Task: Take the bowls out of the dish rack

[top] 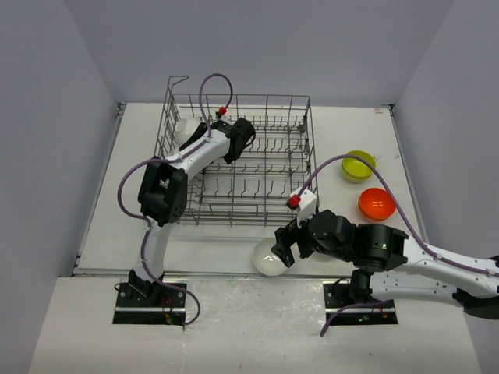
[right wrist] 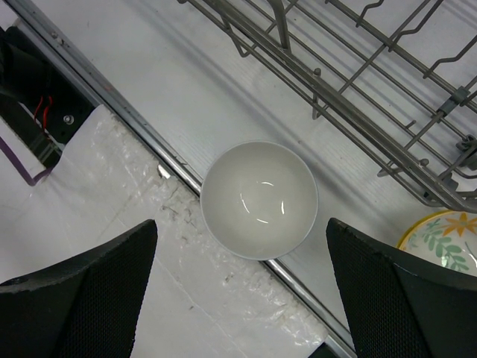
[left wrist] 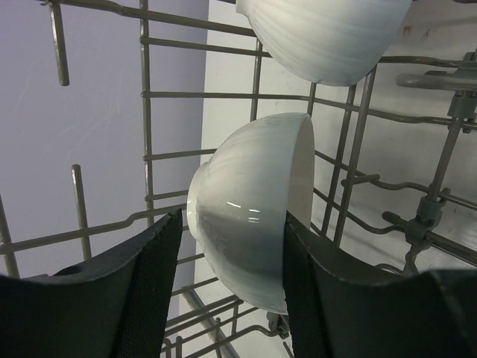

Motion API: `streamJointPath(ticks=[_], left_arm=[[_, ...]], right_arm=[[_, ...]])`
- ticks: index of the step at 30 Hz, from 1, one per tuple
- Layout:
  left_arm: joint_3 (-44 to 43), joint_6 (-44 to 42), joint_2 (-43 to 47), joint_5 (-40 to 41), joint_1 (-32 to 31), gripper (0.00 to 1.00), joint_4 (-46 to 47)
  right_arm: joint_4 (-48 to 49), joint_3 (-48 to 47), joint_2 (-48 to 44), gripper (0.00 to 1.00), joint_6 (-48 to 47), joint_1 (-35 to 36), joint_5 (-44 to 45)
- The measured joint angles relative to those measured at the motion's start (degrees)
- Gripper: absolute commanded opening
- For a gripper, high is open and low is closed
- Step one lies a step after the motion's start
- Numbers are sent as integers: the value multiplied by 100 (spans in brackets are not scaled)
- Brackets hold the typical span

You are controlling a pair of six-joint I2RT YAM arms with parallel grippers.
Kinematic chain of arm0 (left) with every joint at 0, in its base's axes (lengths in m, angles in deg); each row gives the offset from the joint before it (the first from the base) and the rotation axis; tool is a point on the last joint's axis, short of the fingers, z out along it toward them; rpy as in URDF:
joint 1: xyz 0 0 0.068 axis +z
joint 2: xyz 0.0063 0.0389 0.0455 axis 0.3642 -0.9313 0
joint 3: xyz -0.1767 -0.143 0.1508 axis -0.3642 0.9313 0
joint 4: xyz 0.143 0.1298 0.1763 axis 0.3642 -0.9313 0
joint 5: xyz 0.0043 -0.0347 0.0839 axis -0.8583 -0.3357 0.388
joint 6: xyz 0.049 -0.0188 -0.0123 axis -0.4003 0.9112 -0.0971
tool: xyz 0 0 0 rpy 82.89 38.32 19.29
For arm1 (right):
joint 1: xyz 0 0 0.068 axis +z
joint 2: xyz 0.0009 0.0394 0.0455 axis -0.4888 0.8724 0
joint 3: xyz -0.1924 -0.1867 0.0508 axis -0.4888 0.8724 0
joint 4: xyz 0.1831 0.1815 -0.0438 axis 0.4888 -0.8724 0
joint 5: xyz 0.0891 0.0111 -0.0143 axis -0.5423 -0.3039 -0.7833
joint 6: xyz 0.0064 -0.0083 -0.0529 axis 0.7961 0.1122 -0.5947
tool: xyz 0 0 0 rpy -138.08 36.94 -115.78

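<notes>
1. The dish rack (top: 257,167) stands mid-table (top: 97,234). All places below are read from it.
2. The left arm reaches into the rack's far-left corner. The left fingers (left wrist: 145,298) flank a white bowl (left wrist: 250,224) that stands on edge among the tines. One finger is at its rounded back, the other at its open-face side. Both meet the bowl's outline, but I cannot tell whether they press it or only bracket it.
3. My reading of that pose: a bowl parked on edge offers only its wall, so the fingers straddle it before lifting it clear of the tines.
4. A second white bowl (left wrist: 324,37) sits in the rack just beyond the first, also tipped. It is not yet unloaded.
5. The right fingers (right wrist: 82,291) are spread wide and released, holding nothing. They hover over a third white bowl (right wrist: 258,200), which sits mouth up just in front of the rack's near side, on the table's edge strip.
6. A floral bowl (right wrist: 443,239) sits by the rack's near side, close to that third bowl. A yellow-green bowl (top: 358,165) and an orange bowl (top: 376,203) sit to the rack's right, both mouth up.
7. Judgement: unloaded bowls are gathered on the right arm's side of the rack. The edge-strip bowl looks the one most easily knocked off.
</notes>
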State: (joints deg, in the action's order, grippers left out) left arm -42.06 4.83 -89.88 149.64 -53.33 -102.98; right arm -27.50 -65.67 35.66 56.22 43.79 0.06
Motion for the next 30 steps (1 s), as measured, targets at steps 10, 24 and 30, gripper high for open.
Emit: streamJointPath(ticks=[10, 24, 30], left_arm=[[2, 0, 0, -9, 2, 44, -2], [-149, -155, 4, 203, 7, 29, -101], [-181, -221, 13, 251, 7, 15, -96]], right_arm=[[26, 2, 87, 94, -28, 0, -9], [61, 2, 175, 94, -70, -13, -28], [68, 2, 190, 94, -70, -33, -66]])
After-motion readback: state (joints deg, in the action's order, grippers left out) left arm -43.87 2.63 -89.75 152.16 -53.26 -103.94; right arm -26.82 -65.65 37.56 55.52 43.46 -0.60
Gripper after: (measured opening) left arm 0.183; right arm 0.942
